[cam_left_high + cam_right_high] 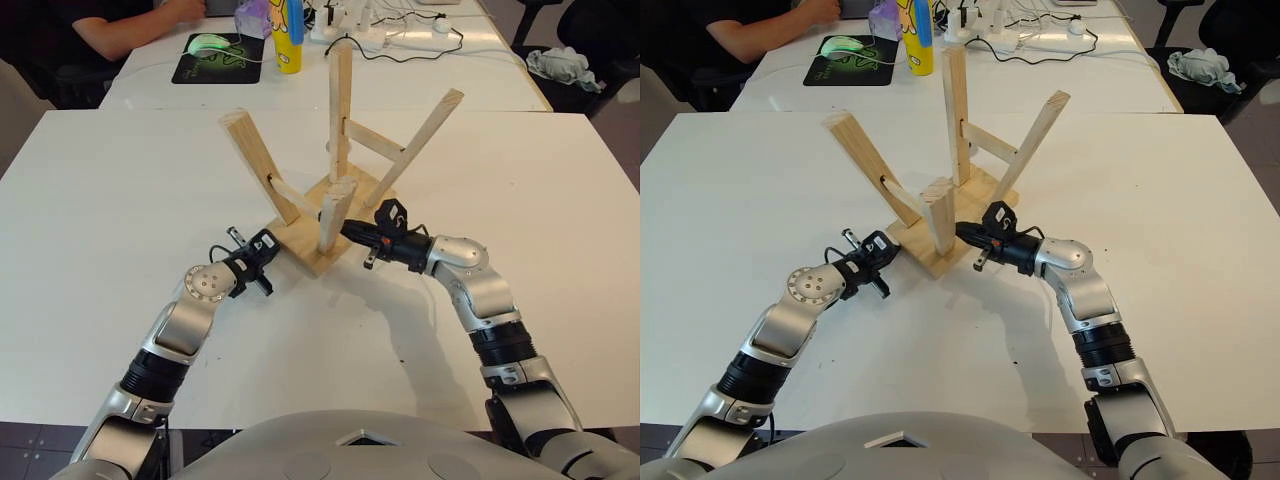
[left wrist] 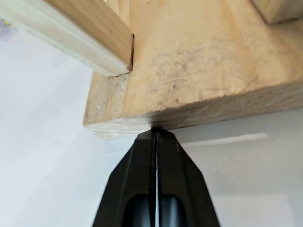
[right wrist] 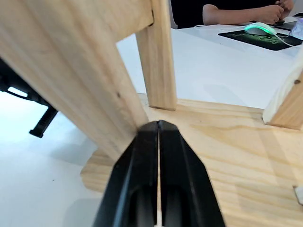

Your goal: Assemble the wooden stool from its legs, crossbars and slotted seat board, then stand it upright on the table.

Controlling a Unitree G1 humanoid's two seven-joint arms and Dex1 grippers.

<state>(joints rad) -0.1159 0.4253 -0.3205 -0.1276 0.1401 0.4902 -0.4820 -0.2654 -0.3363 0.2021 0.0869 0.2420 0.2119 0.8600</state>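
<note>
The stool point(image 1: 345, 170) sits upside down in the middle of the white tabletop point(image 1: 120, 200). Its seat board point(image 1: 308, 256) lies flat and its legs point(image 1: 340, 100) point up. The left fingers point(image 2: 137, 165) are pressed together and touch the board's near edge. The right fingers point(image 3: 137, 165) are together too, poking where the front leg point(image 1: 333, 215) meets the board.

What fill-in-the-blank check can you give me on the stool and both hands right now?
1. The seat board lies flat on the table with the legs pointing ____.
2. ____ legs stand in the board.
3. The left hand is ____, its tips at the seat board's edge.
4. The right hand, also shut, has its tips at the base of the nearest ____.
Missing words: up; four; shut; leg.
</note>
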